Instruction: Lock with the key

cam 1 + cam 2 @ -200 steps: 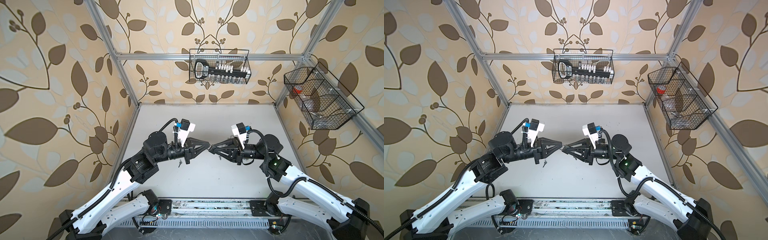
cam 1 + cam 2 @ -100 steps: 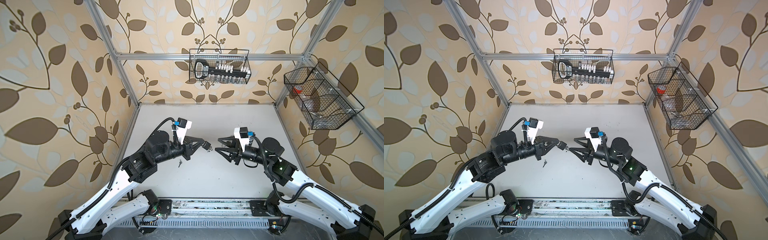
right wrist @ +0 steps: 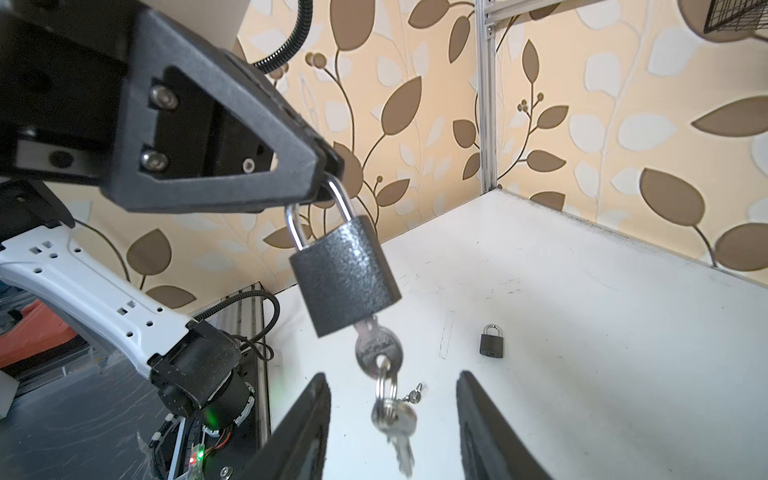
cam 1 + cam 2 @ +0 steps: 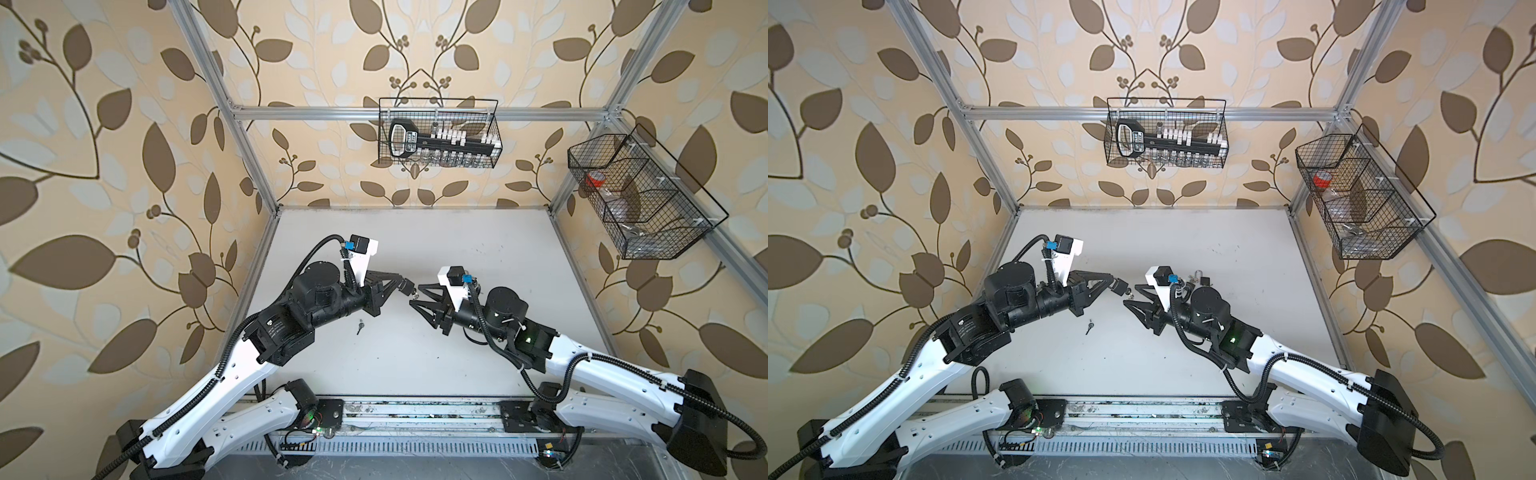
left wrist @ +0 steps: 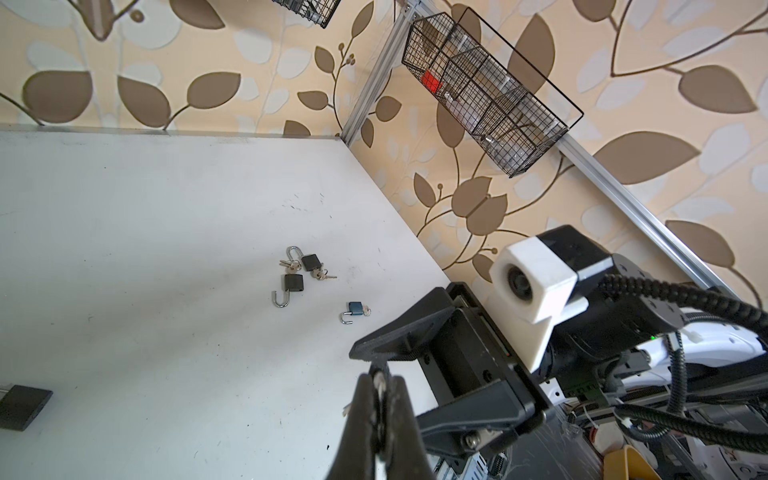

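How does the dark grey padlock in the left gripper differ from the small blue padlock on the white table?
The dark grey padlock hangs by its shackle from the shut left gripper; the small blue padlock lies flat on the white table. The grey padlock's shackle looks closed; the blue padlock's is swung open. Both have silver shackles, and the grey padlock's key and the blue padlock's key are in place.

The padlock (image 3: 345, 274) is speckled dark grey, key (image 3: 378, 347) silver, wallpaper (image 3: 582, 83) beige, brown-leaved.
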Robot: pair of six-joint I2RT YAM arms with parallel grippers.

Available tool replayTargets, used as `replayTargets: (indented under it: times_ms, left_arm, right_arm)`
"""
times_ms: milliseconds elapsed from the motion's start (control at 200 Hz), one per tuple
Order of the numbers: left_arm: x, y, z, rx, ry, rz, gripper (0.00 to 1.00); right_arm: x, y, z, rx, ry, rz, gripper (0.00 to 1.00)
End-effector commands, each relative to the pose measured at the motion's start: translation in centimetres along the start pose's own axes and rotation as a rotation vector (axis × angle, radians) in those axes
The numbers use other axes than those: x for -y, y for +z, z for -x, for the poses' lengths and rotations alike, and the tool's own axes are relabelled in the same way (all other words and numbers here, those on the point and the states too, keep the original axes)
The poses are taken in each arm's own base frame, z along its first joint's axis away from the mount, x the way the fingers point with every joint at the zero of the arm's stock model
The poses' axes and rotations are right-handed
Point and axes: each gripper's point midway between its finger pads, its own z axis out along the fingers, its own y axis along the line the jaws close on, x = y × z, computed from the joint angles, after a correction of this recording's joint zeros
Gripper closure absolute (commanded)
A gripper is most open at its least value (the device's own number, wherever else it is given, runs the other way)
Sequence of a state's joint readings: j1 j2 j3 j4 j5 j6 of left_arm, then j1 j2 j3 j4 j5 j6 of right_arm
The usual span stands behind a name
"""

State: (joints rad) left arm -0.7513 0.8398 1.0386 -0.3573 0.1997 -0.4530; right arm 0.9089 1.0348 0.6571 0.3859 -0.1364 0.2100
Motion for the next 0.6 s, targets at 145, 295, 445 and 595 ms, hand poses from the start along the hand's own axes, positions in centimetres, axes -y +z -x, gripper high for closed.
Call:
replayTargets:
  times_ms: [145, 295, 445, 595]
  left_arm:
    - [1.4, -1.1, 2.6, 0.084, 0.004, -0.035, 1.0]
    - [1.5, -1.1, 2.6, 0.085, 0.002, -0.038, 1.0]
    - [1.6, -1.1, 2.7, 0.084, 0.004, -0.044, 1.0]
    - [1.5, -1.1, 2.6, 0.083, 0.002, -0.04, 1.0]
  right_arm:
    - [0.1, 0.5, 0.8, 0.037, -0.003, -0.013, 0.63]
    - [0.5, 0.6, 0.0, 0.018, 0.003, -0.026, 0.64]
    - [0.5, 0.7, -0.1, 0.015, 0.005, -0.026, 0.68]
    - [0.4, 0.9, -0.2, 0.01, 0.002, -0.017, 0.77]
